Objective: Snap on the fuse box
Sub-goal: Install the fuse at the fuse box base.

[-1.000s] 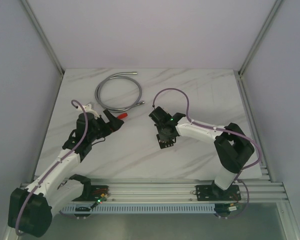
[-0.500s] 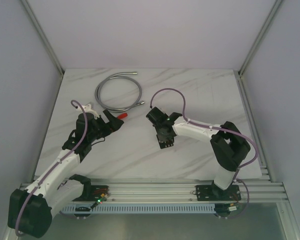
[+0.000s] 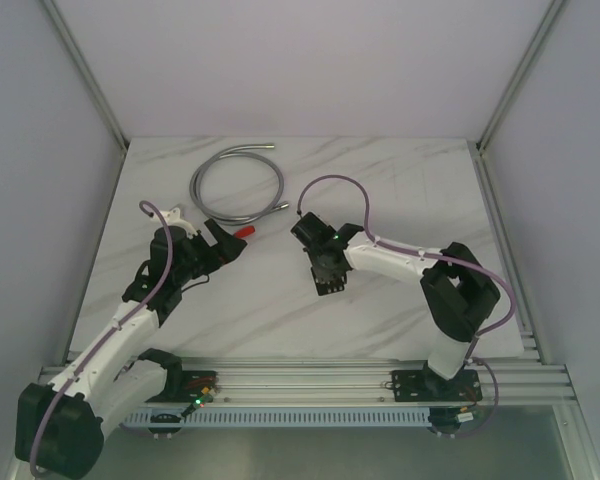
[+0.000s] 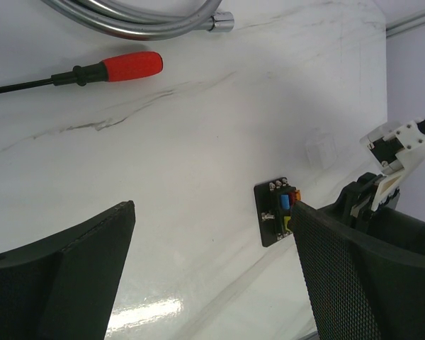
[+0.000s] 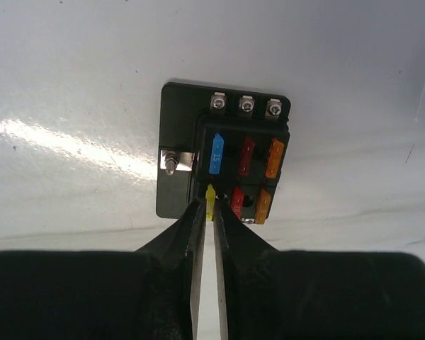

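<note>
The fuse box (image 5: pixel 227 159) is a black block lying flat on the white table, with blue, red and orange fuses in its slots. It also shows in the top view (image 3: pixel 329 284) and in the left wrist view (image 4: pixel 275 212). My right gripper (image 5: pixel 210 205) is nearly shut and empty, just over a tiny yellow fuse (image 5: pixel 210 199) in the box's lower left slot. In the top view the right gripper (image 3: pixel 323 268) is right above the box. My left gripper (image 4: pixel 212 255) is open and empty, well to the left of the box, also in the top view (image 3: pixel 223 244). A small clear cover (image 4: pixel 321 150) lies beyond the box.
A red-handled screwdriver (image 4: pixel 106 68) lies near my left gripper, also in the top view (image 3: pixel 242 230). A coiled grey metal hose (image 3: pixel 237 187) lies at the back left. Enclosure walls and frame posts ring the table.
My right gripper has shifted slightly left and toward the back, staying over the fuse box. The left arm has barely moved.
</note>
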Action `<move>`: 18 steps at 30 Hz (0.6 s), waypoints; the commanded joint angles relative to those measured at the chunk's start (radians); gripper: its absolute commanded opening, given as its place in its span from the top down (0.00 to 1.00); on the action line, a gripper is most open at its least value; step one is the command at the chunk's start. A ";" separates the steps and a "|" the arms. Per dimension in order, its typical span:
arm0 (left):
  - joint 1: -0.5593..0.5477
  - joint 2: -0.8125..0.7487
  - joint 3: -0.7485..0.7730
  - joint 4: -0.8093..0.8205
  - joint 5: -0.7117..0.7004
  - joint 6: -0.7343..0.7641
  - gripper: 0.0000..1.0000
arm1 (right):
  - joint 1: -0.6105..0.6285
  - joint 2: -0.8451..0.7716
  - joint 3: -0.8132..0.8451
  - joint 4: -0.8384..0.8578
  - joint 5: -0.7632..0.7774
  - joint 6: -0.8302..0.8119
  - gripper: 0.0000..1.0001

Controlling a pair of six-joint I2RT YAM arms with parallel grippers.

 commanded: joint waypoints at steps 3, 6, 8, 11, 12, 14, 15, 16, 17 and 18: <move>0.009 -0.013 0.029 -0.019 0.005 0.006 0.00 | -0.002 0.001 0.071 0.006 -0.009 -0.020 0.80; 0.010 -0.006 0.033 -0.019 0.009 0.007 0.00 | -0.007 0.008 0.082 0.004 0.008 -0.017 0.79; 0.010 -0.002 0.035 -0.019 0.011 0.007 0.00 | -0.015 0.019 0.086 0.004 0.024 -0.010 0.79; 0.009 0.000 0.037 -0.018 0.011 0.008 0.00 | -0.028 0.041 0.091 0.005 0.031 -0.006 0.80; 0.010 0.000 0.038 -0.019 0.010 0.009 0.00 | -0.030 0.049 0.093 0.005 0.031 -0.006 0.81; 0.009 0.002 0.037 -0.019 0.010 0.010 0.00 | -0.035 0.060 0.097 0.008 0.035 -0.005 0.82; 0.010 0.004 0.038 -0.020 0.009 0.009 0.00 | -0.037 0.064 0.096 0.012 0.035 -0.007 0.83; 0.009 0.005 0.039 -0.019 0.010 0.010 0.00 | -0.038 0.066 0.097 0.018 0.032 -0.007 0.83; 0.009 0.008 0.040 -0.020 0.010 0.010 0.00 | -0.040 0.069 0.097 0.021 0.030 -0.008 0.84; 0.009 0.010 0.041 -0.019 0.011 0.010 0.00 | -0.041 0.071 0.099 0.026 0.027 -0.008 0.84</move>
